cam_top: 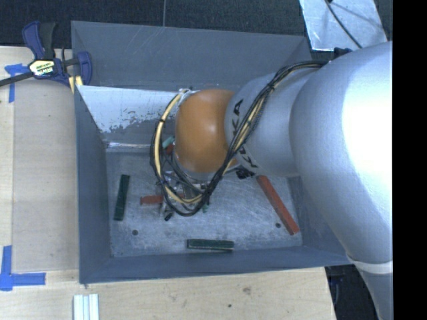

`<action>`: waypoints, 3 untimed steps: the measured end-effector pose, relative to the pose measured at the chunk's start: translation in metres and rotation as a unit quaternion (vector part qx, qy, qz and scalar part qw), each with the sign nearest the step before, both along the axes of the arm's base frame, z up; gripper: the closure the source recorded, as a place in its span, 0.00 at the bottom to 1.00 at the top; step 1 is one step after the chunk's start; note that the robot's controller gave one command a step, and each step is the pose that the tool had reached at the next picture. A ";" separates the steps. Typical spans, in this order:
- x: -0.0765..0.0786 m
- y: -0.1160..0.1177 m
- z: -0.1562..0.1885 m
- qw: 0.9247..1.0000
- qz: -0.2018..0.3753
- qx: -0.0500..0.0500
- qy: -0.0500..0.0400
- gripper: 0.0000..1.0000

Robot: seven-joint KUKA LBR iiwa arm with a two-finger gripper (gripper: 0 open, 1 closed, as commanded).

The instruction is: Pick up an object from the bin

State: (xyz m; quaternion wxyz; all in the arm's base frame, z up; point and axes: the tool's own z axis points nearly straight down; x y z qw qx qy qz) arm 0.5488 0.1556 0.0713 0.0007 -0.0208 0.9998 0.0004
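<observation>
ROBOT AT THE BIN: A silver robot arm point(320, 125) works low in a grey metal bin point(93, 179) of loose parts, partway through a pick. Nearest the camera, a short dark green flat bar point(210, 245) lies along the bin's near wall, well apart from the arm. Further in, at the middle of the bin floor, the claw point(171, 205) hangs close to the floor beneath the arm's orange wrist cover point(200, 132) and a tangle of cables point(193, 202). Whether the claw is apart or together cannot be told, as the cables hide it.

Just beside it, toward the bin's left wall, a small red-orange flat strip point(151, 200) pokes out. It appears to be the piece the claw is over, though contact cannot be made out. A second dark green flat bar point(121, 197) lies near the left wall, running near to far, apart from the claw. Toward the right wall a long reddish-brown stick point(280, 209) lies slantwise, its far end under the arm.

The step in hand looks like the descent onto a target, with nothing lifted yet. The next move would call for closing squarely on the small strip, which lies flat and offers little edge, then a straight lift clear of the walls.
</observation>
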 end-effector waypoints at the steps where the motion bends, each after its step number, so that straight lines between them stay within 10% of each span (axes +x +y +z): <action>1: 0.002 0.000 0.070 1.000 -0.001 0.001 -0.004 1.00; 3: 0.006 0.000 0.127 1.000 -0.002 0.000 -0.002 1.00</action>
